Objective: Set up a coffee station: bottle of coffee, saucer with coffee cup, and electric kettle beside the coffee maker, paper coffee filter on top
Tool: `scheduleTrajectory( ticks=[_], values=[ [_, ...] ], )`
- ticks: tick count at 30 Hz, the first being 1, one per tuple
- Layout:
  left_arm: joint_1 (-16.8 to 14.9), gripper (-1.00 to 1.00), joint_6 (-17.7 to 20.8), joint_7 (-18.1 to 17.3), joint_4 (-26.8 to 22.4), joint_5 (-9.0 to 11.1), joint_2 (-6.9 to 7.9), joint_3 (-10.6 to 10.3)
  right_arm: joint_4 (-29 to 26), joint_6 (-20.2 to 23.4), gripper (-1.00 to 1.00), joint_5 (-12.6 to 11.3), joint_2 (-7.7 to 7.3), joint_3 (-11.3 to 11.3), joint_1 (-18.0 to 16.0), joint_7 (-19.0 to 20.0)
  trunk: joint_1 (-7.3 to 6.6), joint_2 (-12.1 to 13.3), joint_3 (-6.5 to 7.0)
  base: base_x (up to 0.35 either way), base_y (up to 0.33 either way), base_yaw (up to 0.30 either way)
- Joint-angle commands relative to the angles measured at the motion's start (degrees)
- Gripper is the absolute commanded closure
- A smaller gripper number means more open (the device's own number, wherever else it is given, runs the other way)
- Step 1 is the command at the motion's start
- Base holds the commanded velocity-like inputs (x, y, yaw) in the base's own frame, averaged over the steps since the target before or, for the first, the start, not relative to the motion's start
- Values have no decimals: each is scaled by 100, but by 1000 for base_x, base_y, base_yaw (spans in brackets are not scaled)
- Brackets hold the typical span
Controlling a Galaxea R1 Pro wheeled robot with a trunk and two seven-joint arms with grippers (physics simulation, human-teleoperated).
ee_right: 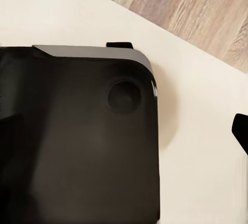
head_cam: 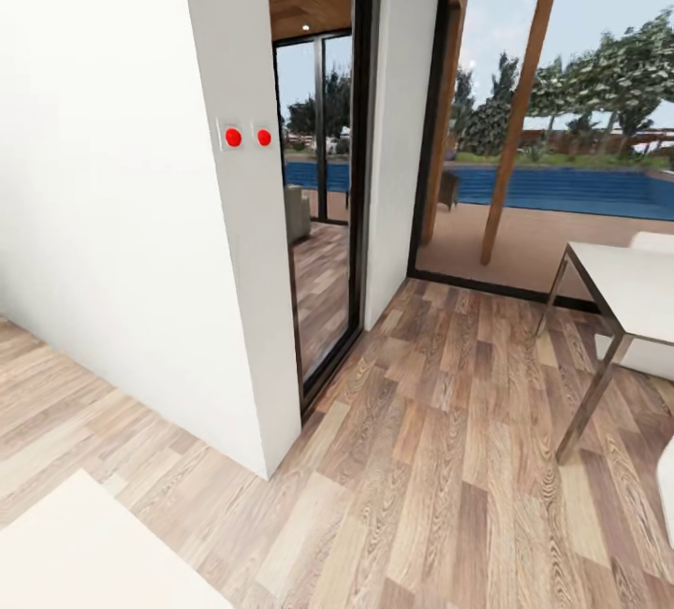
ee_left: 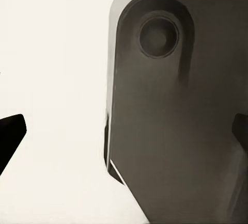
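Observation:
The coffee maker, bottle, filter, saucer, cup, kettle and countertop are out of view. In the left wrist view my left gripper is open, its dark fingertips far apart at the picture's two sides, with nothing between them. It hangs over a dark rounded plate on a white surface. In the right wrist view my right gripper also stands open and empty; one fingertip shows, and the other is lost against a similar black plate.
A white wall corner with two red switches stands straight ahead. Beside it are a dark-framed glass door and a big window onto a pool. A white metal-legged table stands right. Wood floor lies between.

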Motion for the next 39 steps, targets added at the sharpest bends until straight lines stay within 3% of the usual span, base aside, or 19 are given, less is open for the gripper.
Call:
scheduleTrajectory(
  ticks=[1,4,11,39],
  values=[
    [-3,-100,-17,-6,6,8,31,33,-10,-2,-100,13,2,1,4,-21,-23,39,8,0,0,224],
    [-2,-100,-22,-6,6,9,85,66,-10,-5,-100,13,2,1,4,-21,-88,159,43,0,0,224],
    [-2,-100,-34,-13,6,0,125,380,-10,-1,-100,13,2,1,4,-21,-242,440,126,0,0,224],
    [-2,-100,-35,-22,4,0,106,400,-10,-3,-100,10,10,1,4,-21,-857,1563,483,0,0,239]
  ],
)
